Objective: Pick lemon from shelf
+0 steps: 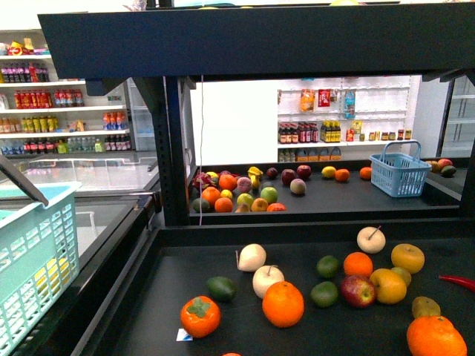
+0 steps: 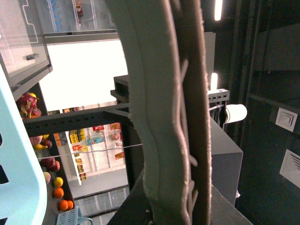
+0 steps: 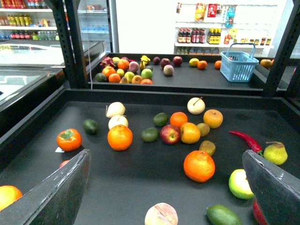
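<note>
Right gripper [image 3: 164, 187] fingers [image 3: 56, 192] spread wide, holding nothing, hovering above shelf tray [image 3: 140, 164] near big orange [image 3: 199, 165]. Left gripper state: cannot tell.

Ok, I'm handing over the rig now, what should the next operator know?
Right gripper: open, empty, over the near tray of the black metal shelf.
Left gripper: state unclear in its close-up view.
Likely lemon: the bright yellow oval fruit on the far tray, beside a small orange; too small to confirm.
Done: nothing picked yet.
Left: reach, grasp, lift it.
</note>
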Robot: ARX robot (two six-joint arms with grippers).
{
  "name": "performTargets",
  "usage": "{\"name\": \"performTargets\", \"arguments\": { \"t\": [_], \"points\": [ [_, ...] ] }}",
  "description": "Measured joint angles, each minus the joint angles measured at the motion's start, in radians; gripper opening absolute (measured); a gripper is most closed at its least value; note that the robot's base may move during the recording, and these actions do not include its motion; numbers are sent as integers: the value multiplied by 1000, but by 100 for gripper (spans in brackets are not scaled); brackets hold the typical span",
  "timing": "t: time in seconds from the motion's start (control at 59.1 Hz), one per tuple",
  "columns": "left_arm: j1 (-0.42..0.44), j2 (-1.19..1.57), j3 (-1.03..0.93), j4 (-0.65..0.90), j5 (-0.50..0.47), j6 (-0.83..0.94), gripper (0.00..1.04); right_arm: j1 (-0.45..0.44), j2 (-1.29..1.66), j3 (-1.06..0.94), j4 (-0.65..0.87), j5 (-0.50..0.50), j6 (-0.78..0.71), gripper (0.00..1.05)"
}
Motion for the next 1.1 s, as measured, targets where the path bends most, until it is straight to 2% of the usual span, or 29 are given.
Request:
{"name": "performTargets", "arguments": {
  "t": [0.22,0.508,0.711,0.744,1.1],
  "points": [
    [-1,0,-13,3,1,2,8,0,0,0,0,0,0,97],
    [-3,-13,-69,-2,-12,44,58,0,0,0,0,0,0,97],
    [3,-60,-84,-109,-23,99,95,0,0,0,0,0,0,97],
    [3,-69,-85,-127,-23,107,98,0,0,0,0,0,0,97],
    [14,-206,-119,-424,-23,236,97,0,0,0,0,0,0,97]
  ]
}}
